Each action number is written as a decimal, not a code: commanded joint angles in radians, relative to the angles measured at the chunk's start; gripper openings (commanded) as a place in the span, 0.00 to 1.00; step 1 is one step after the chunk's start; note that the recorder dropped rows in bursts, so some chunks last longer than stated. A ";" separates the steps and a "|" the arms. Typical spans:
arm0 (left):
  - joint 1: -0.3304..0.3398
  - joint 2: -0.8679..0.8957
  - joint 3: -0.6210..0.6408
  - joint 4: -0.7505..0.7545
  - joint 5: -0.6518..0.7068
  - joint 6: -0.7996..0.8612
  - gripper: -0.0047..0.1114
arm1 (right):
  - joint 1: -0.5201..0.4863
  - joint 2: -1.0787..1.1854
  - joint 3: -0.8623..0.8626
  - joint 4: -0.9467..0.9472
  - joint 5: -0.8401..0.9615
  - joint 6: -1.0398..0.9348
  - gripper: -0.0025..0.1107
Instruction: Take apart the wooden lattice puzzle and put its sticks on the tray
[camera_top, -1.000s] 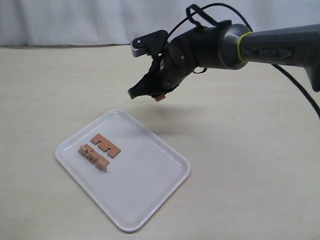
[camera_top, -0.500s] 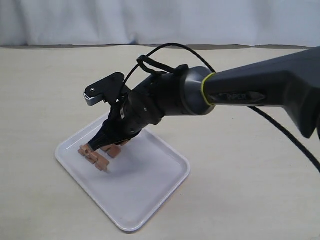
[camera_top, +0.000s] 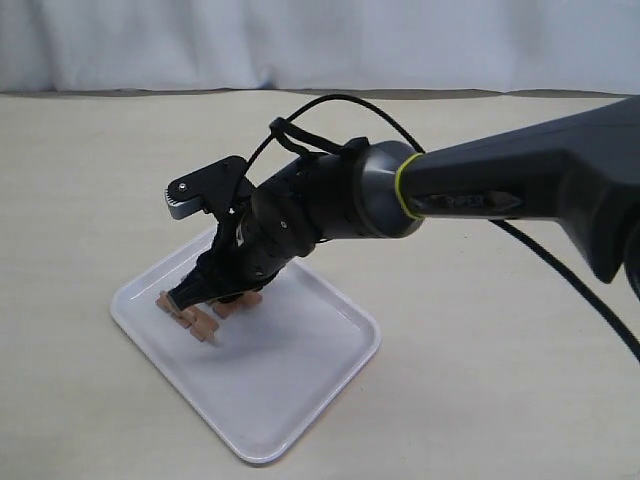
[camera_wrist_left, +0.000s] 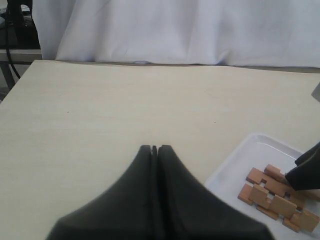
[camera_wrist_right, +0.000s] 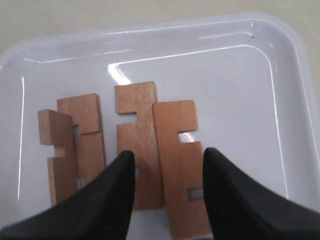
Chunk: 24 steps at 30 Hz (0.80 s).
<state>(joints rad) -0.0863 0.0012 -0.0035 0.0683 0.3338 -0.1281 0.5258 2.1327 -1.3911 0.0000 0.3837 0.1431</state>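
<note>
Several reddish-brown notched sticks (camera_wrist_right: 136, 145) lie flat, side by side, at one end of the white tray (camera_wrist_right: 240, 75); no crossed lattice shows. My right gripper (camera_wrist_right: 167, 152) hangs open just above them, its fingers astride the two sticks nearest the tray's middle, one being the stick (camera_wrist_right: 175, 165) directly between the fingertips. In the exterior view that gripper (camera_top: 200, 295) is low over the tray's (camera_top: 300, 400) far left part, hiding most of the sticks (camera_top: 195, 318). My left gripper (camera_wrist_left: 154, 147) is shut and empty above bare table, with the tray (camera_wrist_left: 235, 170) and sticks (camera_wrist_left: 275, 200) off to its side.
The beige table (camera_top: 500, 330) surrounds the tray. A white cloth backdrop (camera_top: 200, 40) hangs along the far edge. The right arm's black cable (camera_top: 560, 270) loops above the table behind the arm.
My right gripper came down and leftward from above the table, carrying a stick, to the sticks on the tray. Its jaws now stand open with the stick lying among the others.
</note>
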 joint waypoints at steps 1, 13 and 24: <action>-0.008 -0.001 0.004 -0.001 -0.013 -0.004 0.04 | 0.000 -0.007 -0.003 0.000 0.042 0.003 0.40; -0.008 -0.001 0.004 -0.001 -0.013 -0.004 0.04 | 0.000 -0.224 -0.003 -0.008 0.179 0.003 0.12; -0.008 -0.001 0.004 -0.001 -0.013 -0.004 0.04 | -0.098 -0.277 0.134 -0.014 0.189 0.000 0.06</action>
<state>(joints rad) -0.0863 0.0012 -0.0035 0.0683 0.3338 -0.1281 0.4720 1.8620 -1.2974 -0.0110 0.5628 0.1431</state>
